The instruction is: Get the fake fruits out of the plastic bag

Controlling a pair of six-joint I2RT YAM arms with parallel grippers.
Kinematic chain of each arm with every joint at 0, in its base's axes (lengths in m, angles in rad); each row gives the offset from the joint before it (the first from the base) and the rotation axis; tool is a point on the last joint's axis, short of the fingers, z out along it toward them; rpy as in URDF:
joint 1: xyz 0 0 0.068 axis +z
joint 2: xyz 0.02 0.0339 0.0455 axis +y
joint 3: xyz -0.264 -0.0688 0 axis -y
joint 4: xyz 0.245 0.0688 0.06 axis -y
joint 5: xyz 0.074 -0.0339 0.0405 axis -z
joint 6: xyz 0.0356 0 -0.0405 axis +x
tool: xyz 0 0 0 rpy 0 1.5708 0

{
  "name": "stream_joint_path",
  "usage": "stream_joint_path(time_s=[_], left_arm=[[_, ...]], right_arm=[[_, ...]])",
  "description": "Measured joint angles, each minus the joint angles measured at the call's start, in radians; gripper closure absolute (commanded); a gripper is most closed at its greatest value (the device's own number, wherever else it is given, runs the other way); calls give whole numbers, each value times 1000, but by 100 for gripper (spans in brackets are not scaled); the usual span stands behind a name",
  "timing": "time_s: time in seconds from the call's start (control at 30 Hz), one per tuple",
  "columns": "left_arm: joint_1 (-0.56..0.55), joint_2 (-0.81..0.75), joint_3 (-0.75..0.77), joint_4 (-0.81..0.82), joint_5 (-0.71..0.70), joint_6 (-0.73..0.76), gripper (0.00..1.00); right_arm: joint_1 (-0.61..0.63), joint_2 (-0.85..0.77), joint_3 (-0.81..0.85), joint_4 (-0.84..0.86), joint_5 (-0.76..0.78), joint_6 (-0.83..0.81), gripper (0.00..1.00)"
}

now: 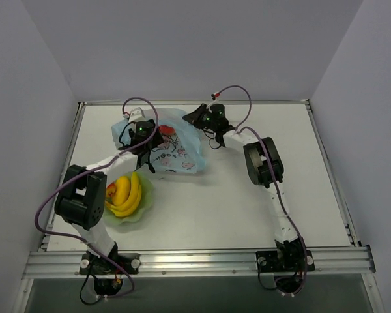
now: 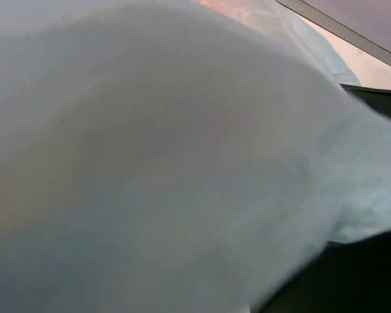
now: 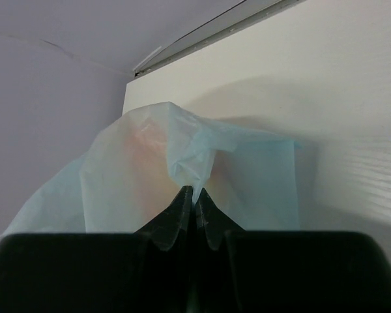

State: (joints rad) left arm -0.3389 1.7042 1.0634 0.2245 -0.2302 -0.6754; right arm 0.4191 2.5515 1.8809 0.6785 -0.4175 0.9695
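Right wrist view: the right jaws pinch the crinkled, translucent light-blue plastic bag; left jaws: cannot tell.

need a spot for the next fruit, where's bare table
Bare: the table between the bowl and the right arm, and the strip right of that arm. Crowded: far left, left gripper and right gripper at the plastic bag.
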Motion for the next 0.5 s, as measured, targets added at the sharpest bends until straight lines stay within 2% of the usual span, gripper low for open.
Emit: stream_joint_path(time_s=[0.2,0.3,0.5], left_arm=[[8,-22,-39,-40,-19,-4,50],[9,-28,-55,-53,-21,-6,45],[9,-22,-47,-65,40,-1,17]], right_arm=[[9,-135,-121,7,-17,-64,100],[15,-221,-184,11,-17,-89,100],[27,-273,-206,39,-22,-108,100]])
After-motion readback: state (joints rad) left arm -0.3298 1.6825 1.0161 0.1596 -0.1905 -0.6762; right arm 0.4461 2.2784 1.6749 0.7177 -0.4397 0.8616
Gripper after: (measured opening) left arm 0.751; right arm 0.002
